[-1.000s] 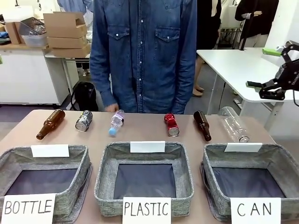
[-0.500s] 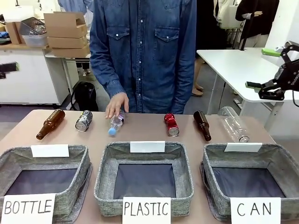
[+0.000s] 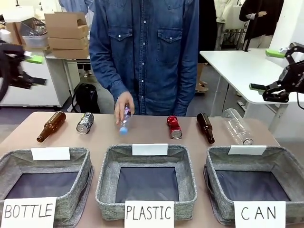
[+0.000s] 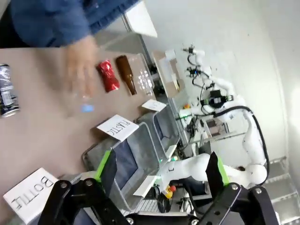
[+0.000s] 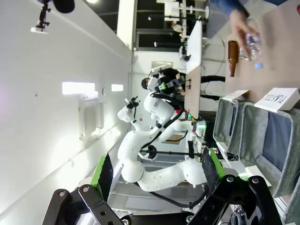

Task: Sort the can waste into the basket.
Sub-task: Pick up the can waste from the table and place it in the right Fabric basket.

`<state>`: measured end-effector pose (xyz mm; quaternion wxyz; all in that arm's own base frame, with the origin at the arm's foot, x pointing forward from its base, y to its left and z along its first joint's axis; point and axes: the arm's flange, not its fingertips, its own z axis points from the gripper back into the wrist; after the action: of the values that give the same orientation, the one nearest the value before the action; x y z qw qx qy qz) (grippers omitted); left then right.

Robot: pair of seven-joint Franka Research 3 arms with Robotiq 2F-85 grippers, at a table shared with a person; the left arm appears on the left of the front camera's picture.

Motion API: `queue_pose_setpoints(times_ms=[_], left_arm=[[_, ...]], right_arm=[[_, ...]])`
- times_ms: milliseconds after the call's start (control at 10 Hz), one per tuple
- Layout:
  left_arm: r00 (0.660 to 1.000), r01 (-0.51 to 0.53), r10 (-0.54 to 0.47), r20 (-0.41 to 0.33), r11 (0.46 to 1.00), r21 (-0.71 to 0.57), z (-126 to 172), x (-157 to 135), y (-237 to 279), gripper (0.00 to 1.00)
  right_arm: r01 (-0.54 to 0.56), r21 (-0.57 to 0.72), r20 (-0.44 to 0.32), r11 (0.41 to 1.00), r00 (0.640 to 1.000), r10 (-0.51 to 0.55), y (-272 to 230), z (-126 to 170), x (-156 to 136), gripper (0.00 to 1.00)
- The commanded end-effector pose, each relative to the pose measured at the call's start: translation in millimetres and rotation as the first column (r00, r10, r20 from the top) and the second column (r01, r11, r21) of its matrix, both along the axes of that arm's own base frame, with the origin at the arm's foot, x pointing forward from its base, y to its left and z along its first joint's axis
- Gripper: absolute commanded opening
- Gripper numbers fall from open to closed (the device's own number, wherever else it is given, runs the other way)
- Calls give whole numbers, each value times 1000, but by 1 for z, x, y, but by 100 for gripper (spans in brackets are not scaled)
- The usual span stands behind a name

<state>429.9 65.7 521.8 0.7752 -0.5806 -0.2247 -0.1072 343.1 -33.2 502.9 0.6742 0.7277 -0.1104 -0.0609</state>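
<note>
Right pincer (image 3: pixel 260 69) is seen open and empty in the front view, raised beyond the surface's (image 3: pixel 152 137) right end. The left pincer (image 3: pixel 36 70) is blurred at far left. The red can (image 3: pixel 174 127) lies nearest the CAN basket (image 3: pixel 247 164), so it is best taken first, gripped across its body with the brown bottle (image 3: pixel 205 127) just beside it avoided. The dark can (image 3: pixel 85 122) lies well left.

In the left wrist view, spread, empty jaws are shown. In the right wrist view, likewise.
</note>
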Motion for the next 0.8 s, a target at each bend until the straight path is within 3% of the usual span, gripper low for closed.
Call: queue_pose_setpoints(times_ms=[0, 200, 400, 700], left_arm=[[992, -95, 96, 79, 995, -16, 35, -70, 35, 100], [987, -107, 109, 115, 994, -16, 35, -94, 38, 100], [989, -97, 100, 107, 995, -34, 28, -90, 38, 100], [999, 39, -39, 14, 999, 19, 20, -34, 8, 100]], right_arm=[[-6, 4, -16, 1000, 1000, 6, 0, 4, 0, 100], [-6, 4, -16, 1000, 1000, 6, 0, 4, 0, 100], [-6, 4, -16, 1000, 1000, 6, 0, 4, 0, 100], [-6, 4, -16, 1000, 1000, 6, 0, 4, 0, 100]])
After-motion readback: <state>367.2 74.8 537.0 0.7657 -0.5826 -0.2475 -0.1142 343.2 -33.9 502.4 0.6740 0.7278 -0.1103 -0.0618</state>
